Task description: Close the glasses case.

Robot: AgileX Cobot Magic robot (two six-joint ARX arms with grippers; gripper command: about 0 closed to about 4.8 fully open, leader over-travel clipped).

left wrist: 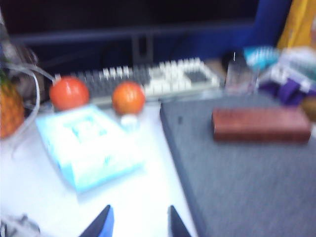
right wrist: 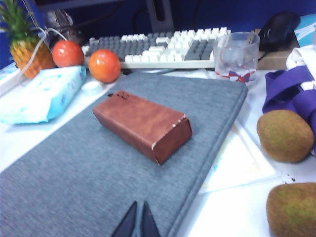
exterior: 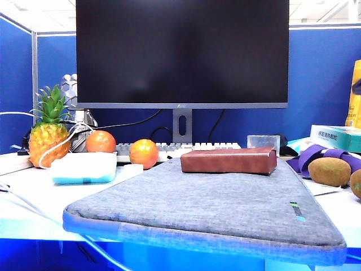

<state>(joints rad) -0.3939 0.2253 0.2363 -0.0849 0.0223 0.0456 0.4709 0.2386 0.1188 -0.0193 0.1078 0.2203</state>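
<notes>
glasses case (right wrist: 142, 125), reddish-brown, flap down

Left wrist view blurred throughout; logo on case (left wrist: 260, 124) unreadable. Only fingertips of left hand (left wrist: 139, 223) and right hand (right wrist: 138, 223) visible, rest cut off. Neither hand seen in exterior view.

No wording can be read anywhere: the print on the teal-and-white box (exterior: 338, 137) is too small, and the glasses case (right wrist: 142, 124) bears only a small dark corner logo.
</notes>
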